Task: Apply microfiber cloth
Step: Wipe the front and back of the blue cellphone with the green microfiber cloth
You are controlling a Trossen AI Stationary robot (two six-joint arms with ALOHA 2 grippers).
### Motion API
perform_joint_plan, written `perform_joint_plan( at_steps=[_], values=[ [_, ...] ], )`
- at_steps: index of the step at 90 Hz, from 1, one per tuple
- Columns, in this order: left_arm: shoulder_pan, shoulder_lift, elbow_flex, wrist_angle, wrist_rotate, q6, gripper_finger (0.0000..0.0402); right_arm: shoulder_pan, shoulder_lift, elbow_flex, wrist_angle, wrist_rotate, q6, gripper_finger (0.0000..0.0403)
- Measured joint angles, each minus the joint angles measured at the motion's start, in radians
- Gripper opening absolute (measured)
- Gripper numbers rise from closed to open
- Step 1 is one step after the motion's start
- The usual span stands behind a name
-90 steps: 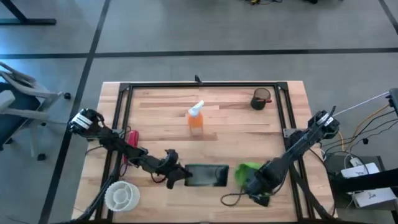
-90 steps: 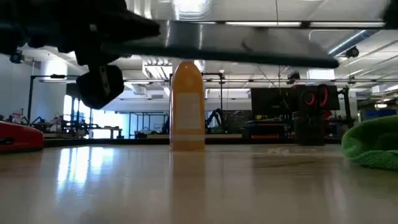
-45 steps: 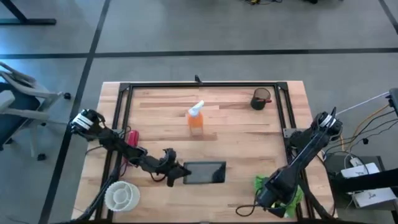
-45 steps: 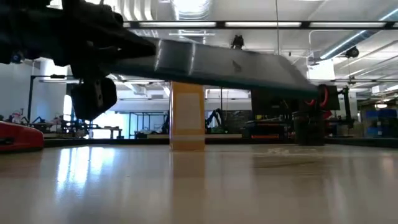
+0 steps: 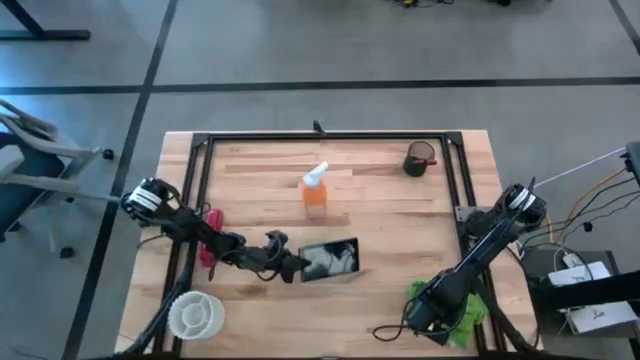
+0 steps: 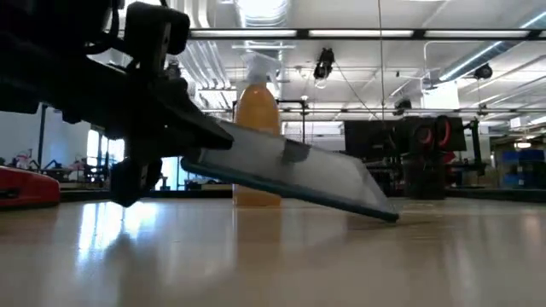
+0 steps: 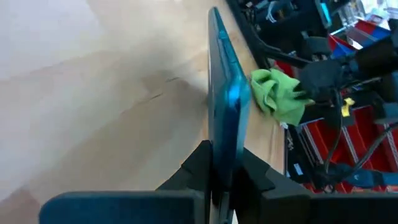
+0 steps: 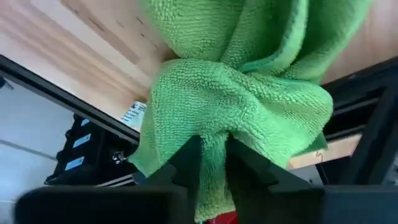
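Note:
My left gripper (image 5: 290, 268) is shut on the dark flat tablet (image 5: 330, 259) near the table's front middle. The tablet slants in the low view (image 6: 290, 175), its left end raised and its right end low at the table. The lime-green microfiber cloth (image 5: 462, 312) is at the table's near right corner, with my right gripper (image 5: 428, 316) shut on it. In the left wrist view the tablet (image 7: 225, 93) shows edge-on, with the cloth (image 7: 277, 93) beyond it. My left gripper pinches the tablet's left short edge (image 7: 222, 163) between its two fingers, one on each face, coming level from the table's left. The tablet is tilted, held end up, with its right corner (image 6: 389, 216) down at the tabletop. My right gripper pinches a gathered bunch of the cloth (image 8: 211, 149) between its two fingers, several layers. The rest of the cloth (image 8: 242, 81) spreads in loose folds beyond the fingertips, over the table's edge and the black frame rail.
An orange spray bottle (image 5: 315, 190) stands at the middle of the table and a dark cup (image 5: 420, 160) at the far right. A white round dish (image 5: 195, 315) and a red tool (image 5: 210, 240) lie at the left. A black cable (image 5: 385, 330) loops at the near edge.
My right gripper has carried the cloth from beside the tablet's right end toward the table's near right corner. My left gripper has tipped the tablet from level in the air to slanting, its right end dropping to the table.

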Motion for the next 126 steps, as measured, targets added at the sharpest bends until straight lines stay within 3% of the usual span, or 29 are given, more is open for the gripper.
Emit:
perform_joint_plan(
  at_steps=[13, 38, 53, 74, 87, 106, 126],
  values=[
    [0.000, 0.007, -0.001, -0.048, -0.019, -0.051, 0.0021, -0.017, 0.000, 0.086, -0.003, 0.060, 0.033, 0.0139],
    [0.008, 0.010, 0.000, -0.075, -0.015, -0.036, 0.0072, -0.039, -0.002, 0.324, -0.165, 0.436, 0.005, 0.0198],
    [0.008, 0.010, 0.001, -0.115, -0.032, -0.038, 0.0111, -0.059, -0.002, 0.380, -0.178, 0.567, -0.041, 0.0221],
    [0.008, 0.010, 0.000, -0.146, -0.077, -0.028, 0.0139, -0.111, 0.017, 0.386, -0.058, 0.852, -0.220, 0.0221],
    [0.008, 0.009, -0.001, -0.175, -0.079, 0.001, 0.0141, -0.182, 0.077, 0.375, -0.042, 0.888, -0.376, 0.0216],
    [0.008, 0.009, -0.008, -0.180, -0.034, 0.071, 0.0142, -0.311, 0.159, 0.363, -0.062, 0.774, -0.605, 0.0220],
    [-0.001, 0.010, -0.015, -0.180, -0.028, 0.099, 0.0142, -0.340, 0.139, 0.363, -0.147, 0.720, -0.631, 0.0222]
  ],
)
